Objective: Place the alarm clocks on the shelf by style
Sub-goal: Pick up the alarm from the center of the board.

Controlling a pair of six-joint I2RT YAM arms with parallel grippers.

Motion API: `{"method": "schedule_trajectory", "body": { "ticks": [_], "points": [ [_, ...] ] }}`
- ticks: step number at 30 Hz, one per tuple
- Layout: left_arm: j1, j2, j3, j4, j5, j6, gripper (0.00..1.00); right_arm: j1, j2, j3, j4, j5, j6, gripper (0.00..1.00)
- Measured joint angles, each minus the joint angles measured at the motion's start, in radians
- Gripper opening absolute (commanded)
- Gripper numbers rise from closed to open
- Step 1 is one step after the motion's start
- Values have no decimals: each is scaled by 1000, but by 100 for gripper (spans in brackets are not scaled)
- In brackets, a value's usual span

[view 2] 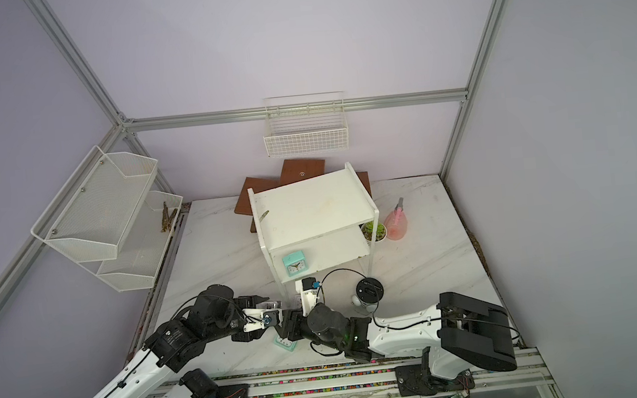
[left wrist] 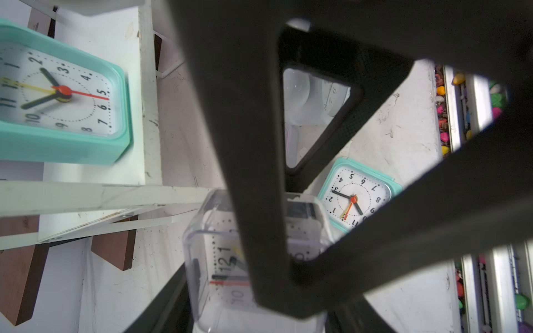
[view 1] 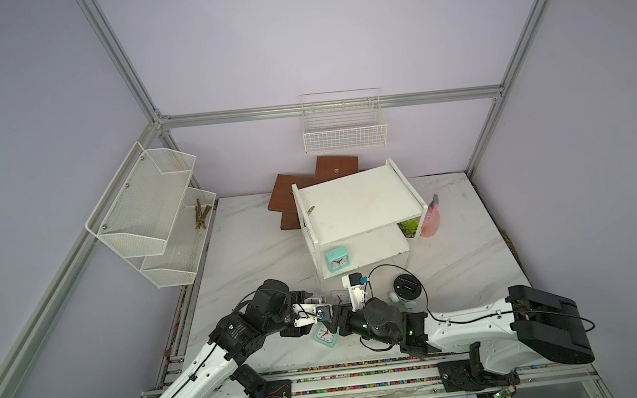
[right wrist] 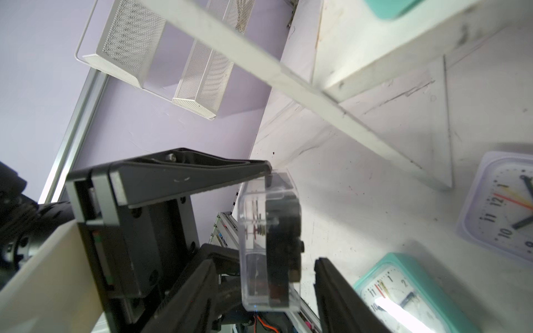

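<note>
Pinching clear-cased whitish-grey square clock (right wrist: pixel 259 216): left gripper (right wrist: pixel 268 240); right gripper (right wrist: pixel 269 266) spread astride; early release may drop it onto mint-green square clock (view 1: pixel 324 337) at 6 o'clock

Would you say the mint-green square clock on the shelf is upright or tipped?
Upright: the mint-green square alarm clock stands on the lower board of the white two-level shelf, dial facing outward.

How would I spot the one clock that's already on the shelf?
Find the white two-level stand with flat boards on the marble tabletop. On its lower board stands a small mint-green square alarm clock. Its mint-green twin lies on the tabletop itself; only this one is shelved.
</note>
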Motion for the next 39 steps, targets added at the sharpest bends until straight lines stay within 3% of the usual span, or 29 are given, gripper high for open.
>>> {"method": "schedule_trajectory", "body": {
  "ticks": [18, 26, 34, 39],
  "points": [
    [-1, -32, -3, 0, 0, -19, 40, 0, 27, 20, 6, 35, -24, 43],
    [-1, -35, -4, -1, 0, -34, 56, 2, 27, 18, 19, 40, -34, 37],
    [-6, -45, -13, -2, -1, -60, 97, 2, -19, -43, 29, 41, -96, 33],
    [-5, -76, -13, -11, 3, -109, 100, 0, -111, -152, 79, 32, -203, 33]
  ]
}}
